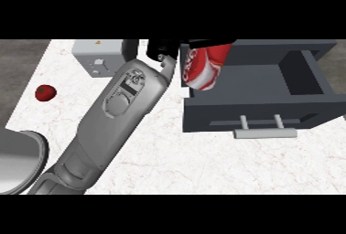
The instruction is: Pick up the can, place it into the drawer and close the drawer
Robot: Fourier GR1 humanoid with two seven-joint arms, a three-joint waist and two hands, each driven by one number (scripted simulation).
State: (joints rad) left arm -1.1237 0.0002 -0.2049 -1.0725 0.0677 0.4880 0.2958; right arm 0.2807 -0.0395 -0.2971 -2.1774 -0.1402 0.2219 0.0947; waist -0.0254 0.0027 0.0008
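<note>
- 1 white marbled counter [202, 169] bears everything in view; its near area lies bare, which leaves the arm room to swing.
- 1 dark grey drawer [260, 82] stands pulled open at the right, pale bar handle [265, 133] on its near face. Open, it can take the can from above.
- 1 grey forearm rises from the near left toward the far centre. Which arm it is cannot be settled, though it enters on the left side.
- 1 grey box [94, 57] sits at the far left, apart from the work.
- 1 black hand [165, 48] is curled round the top of the red can [206, 66], which hangs tilted over the drawer's left wall, not yet released inside.
- 1 small red fruit [45, 93] rests at the left edge, untouched.
</note>
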